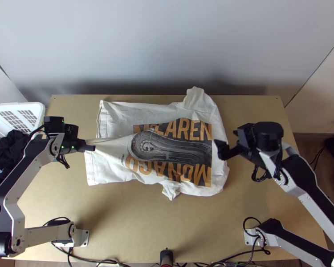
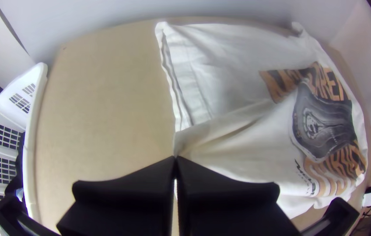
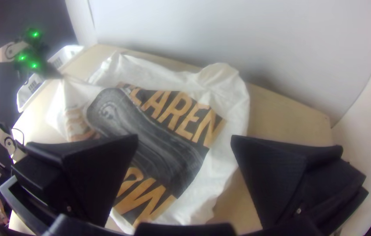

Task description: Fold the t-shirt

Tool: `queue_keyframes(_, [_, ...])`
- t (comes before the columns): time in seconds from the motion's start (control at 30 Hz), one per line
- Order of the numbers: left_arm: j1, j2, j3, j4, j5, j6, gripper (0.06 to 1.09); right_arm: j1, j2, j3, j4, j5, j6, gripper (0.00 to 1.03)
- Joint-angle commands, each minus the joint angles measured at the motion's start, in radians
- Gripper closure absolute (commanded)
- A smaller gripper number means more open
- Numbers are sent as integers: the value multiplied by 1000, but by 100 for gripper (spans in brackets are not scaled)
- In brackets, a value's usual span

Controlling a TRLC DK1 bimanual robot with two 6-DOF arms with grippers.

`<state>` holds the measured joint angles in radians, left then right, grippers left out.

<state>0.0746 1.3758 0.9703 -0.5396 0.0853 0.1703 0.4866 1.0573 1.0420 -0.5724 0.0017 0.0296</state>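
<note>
The table [image 1: 136, 218] is light wood, with a pale wall [image 1: 167, 44] behind its far edge. Dark cables [image 1: 87, 259] run along the near edge, and more hang by the wall at the right.

The t-shirt [image 1: 122, 115] is white, with a big dark print in the middle and orange lettering along both sides of it. It lies across the middle of the table, mostly spread out, its hem toward the left arm and its shoulder end toward the right arm. One crumpled sleeve [image 1: 195, 98] points to the far edge and the other [image 1: 170, 190] to the near edge. Creases run through the front, which is drawn to a narrow peak at the hem.

The left gripper [image 1: 93, 147] has its fingers pressed together, pinching that peak of the hem. The right gripper [image 1: 227, 141] is spread wide near the shoulder end, with nothing between its fingers.

A white plastic basket [image 1: 24, 107] with slotted sides sits at the table's left edge, and bunched black cloth [image 1: 11, 147] lies in it
</note>
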Motion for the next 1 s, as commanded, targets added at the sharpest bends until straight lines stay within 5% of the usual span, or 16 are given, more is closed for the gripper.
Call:
queue_keyframes(0.0, [33, 60, 8, 61, -18, -3, 105, 107, -6, -22, -37, -8, 4, 5])
queue_keyframes(0.1, [25, 95, -31, 96, -24, -5, 95, 132, 3, -23, -40, -9, 1, 5])
queue_keyframes(0.2, [25, 128, -47, 76, -24, -8, 41, 161, 6, -34, -43, -19, 0, 5])
queue_keyframes(0.3, [10, 88, -41, 18, -24, -32, 16, 207, 1, -59, -47, -20, 0, 5])
queue_keyframes(0.63, [-27, -185, 71, -359, 65, -72, 12, 425, -2, -134, -53, -45, 6, 5])
queue_keyframes(0.97, [-42, -340, -97, -416, 91, -57, 12, 621, 63, -185, -27, -54, -7, 5])
